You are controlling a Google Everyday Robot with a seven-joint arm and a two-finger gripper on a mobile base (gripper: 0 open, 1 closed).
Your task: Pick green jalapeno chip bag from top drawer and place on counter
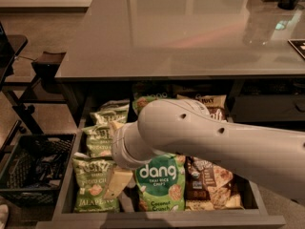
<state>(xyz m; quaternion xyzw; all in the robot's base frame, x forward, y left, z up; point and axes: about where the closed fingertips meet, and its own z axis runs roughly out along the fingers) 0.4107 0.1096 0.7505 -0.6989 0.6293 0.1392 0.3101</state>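
The top drawer [157, 220] is pulled out under the counter [181, 32] and is full of snack bags. Several olive-green jalapeno chip bags lie in its left column: one at the front [93, 185], one in the middle [97, 140] and one behind it [112, 114]. My gripper [109, 159] hangs over this left column at the end of my white arm [200, 137]. It is open, with one cream finger [116, 182] beside the front bag and the other [114, 126] near the middle bag. It holds nothing. The arm hides the drawer's middle.
A bright green "dang" bag [159, 182] lies front centre in the drawer, with brown snack bags [209, 182] to its right. A black wire crate [33, 168] stands on the floor at the left, below a dark stand [45, 63].
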